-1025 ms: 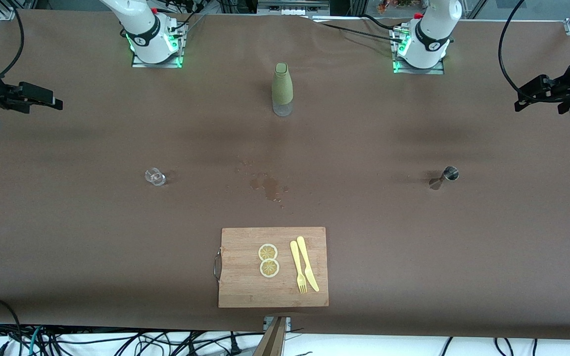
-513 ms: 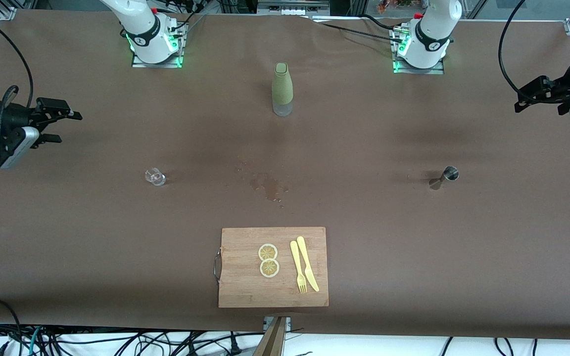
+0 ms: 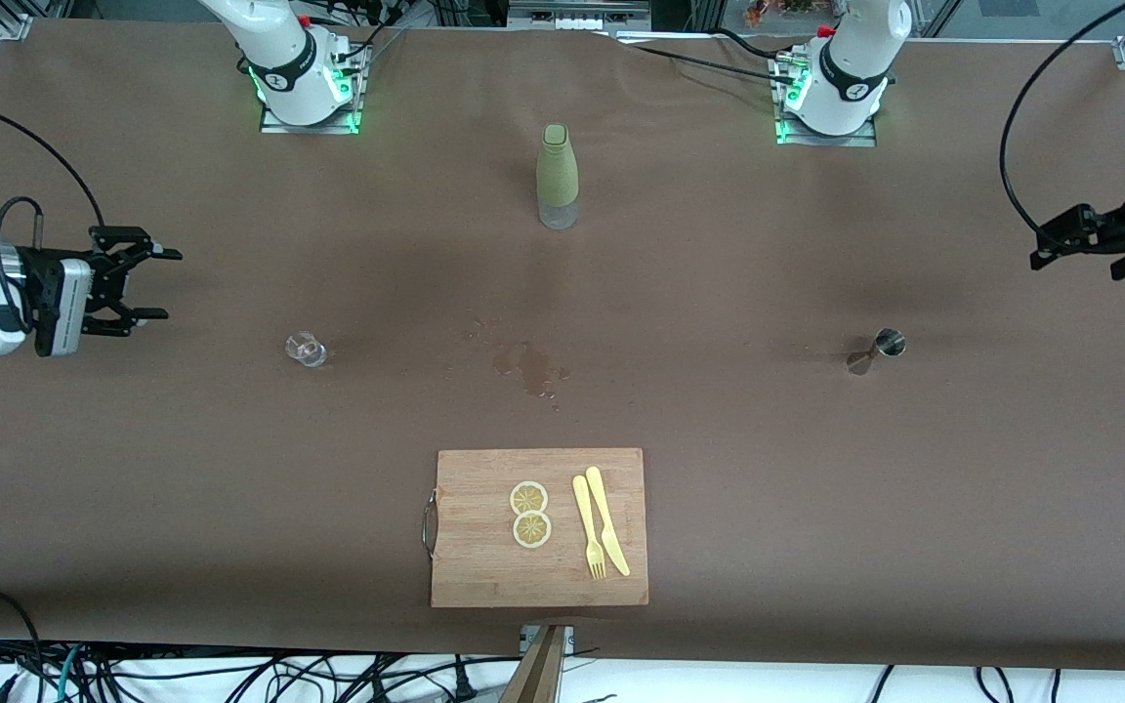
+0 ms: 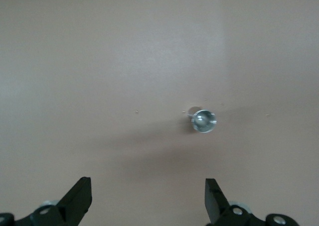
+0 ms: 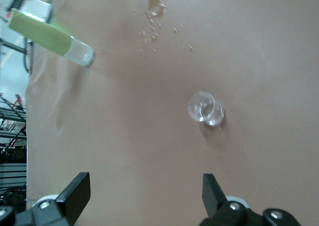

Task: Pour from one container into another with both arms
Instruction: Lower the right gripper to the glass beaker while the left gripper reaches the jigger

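Front view: right pincer [image 3: 154, 284] and left pincer [image 3: 1043, 249] hover spread.

A bottle [image 3: 557, 176] is standing farthest from the camera; glass [image 3: 306, 349] and jigger [image 3: 885, 345] are sitting toward opposite ends of the worktop [image 3: 816, 488]; a board [image 3: 538, 527] is lying nearest.

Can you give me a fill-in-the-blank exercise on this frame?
1. Both the right gripper and the left gripper hold ____.
2. The fork and knife lie on the ____.
3. The green bottle stands ____ from the front camera than the spill.
4. The number of lemon slices on the board is ____.

Missing words: nothing; board; farther; two
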Controlling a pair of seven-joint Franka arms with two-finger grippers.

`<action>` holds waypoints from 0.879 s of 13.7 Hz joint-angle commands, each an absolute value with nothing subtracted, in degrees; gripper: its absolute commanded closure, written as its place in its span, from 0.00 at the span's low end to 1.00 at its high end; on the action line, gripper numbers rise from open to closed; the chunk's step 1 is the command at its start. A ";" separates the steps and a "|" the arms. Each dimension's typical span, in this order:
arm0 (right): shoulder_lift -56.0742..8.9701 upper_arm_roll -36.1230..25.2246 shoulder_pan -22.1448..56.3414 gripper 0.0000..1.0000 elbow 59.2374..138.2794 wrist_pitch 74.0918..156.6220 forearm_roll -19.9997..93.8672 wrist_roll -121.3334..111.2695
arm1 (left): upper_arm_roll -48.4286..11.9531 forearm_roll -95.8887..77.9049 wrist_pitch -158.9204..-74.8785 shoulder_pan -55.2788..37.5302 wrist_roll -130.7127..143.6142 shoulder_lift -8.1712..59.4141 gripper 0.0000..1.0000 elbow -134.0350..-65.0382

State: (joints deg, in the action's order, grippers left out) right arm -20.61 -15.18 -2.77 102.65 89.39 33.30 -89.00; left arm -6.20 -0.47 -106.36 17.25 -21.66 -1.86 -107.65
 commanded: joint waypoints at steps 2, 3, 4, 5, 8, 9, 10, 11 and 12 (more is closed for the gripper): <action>-28.55 -15.03 -3.69 0.00 102.22 89.38 42.52 -107.09 | -6.06 -0.88 -113.80 20.47 -35.48 0.17 0.00 -111.61; -30.57 -15.03 -3.78 0.00 102.13 89.47 44.89 -112.18 | -6.15 -1.66 -114.43 21.78 -37.94 1.39 0.00 -111.62; -32.59 -15.03 -3.78 0.00 102.04 89.47 47.44 -117.02 | -6.07 -3.67 -114.96 22.49 -40.93 3.15 0.00 -111.62; -34.78 -15.03 -3.87 0.00 102.04 89.47 50.33 -121.77 | -5.89 -5.61 -115.40 23.54 -44.26 5.69 0.00 -111.27; -39.63 -15.03 -4.04 0.00 101.08 88.95 57.20 -131.89 | -5.80 -11.14 -121.09 27.15 -56.90 12.55 0.00 -111.44; -40.42 -14.94 -4.04 0.00 101.07 88.95 58.43 -134.27 | -5.80 -12.90 -122.42 27.85 -62.09 14.31 0.00 -111.45; -41.73 -15.03 -4.13 0.00 100.99 88.77 59.67 -137.17 | -5.80 -15.27 -122.87 28.91 -66.66 15.72 0.00 -111.27; -42.97 -14.94 -4.22 0.00 100.99 88.60 61.24 -140.16 | -5.80 -17.47 -122.87 29.70 -71.41 17.30 0.00 -111.10; -44.28 -14.94 -4.22 0.00 100.99 88.51 62.30 -142.27 | -5.80 -20.80 -123.05 30.75 -75.89 18.79 0.00 -111.09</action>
